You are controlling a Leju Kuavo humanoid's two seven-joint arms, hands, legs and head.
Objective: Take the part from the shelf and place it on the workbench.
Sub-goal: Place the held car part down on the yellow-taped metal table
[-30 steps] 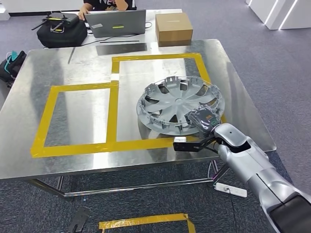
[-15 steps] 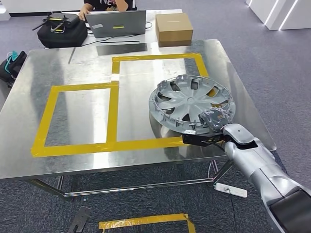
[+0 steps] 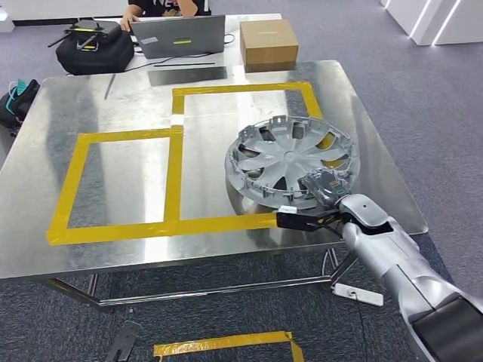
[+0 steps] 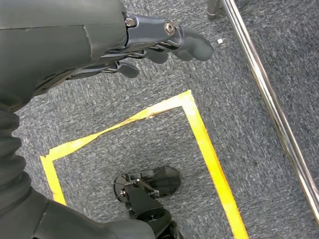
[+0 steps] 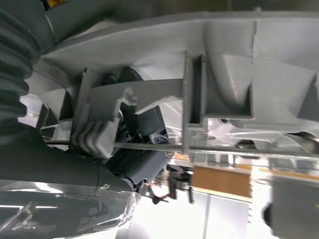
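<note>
Grey carpet [image 3: 432,105] runs under a large stainless-steel workbench [image 3: 130,181] marked with two adjoining rectangles of yellow tape [image 3: 173,166]. Over the nearer right part of the right-hand rectangle sits the silver plastic wheel cover [image 3: 290,160], spoked and round, tilted with its near edge raised off the steel; whether its far edge touches the bench cannot be told. The right hand [image 3: 323,187] grips that near rim, its silver arm coming in from the lower right; in the right wrist view the dark fingers [image 5: 137,127] wrap around the cover's grey ribbed inner edge. The left hand [image 4: 165,42] hangs beside the body above the carpet and a yellow tape outline [image 4: 203,144] on the floor, fingers loosely extended and holding nothing. Beyond the bench lie a black bag [image 3: 93,47], a grey laptop [image 3: 179,36] and a brown cardboard box [image 3: 269,44].
</note>
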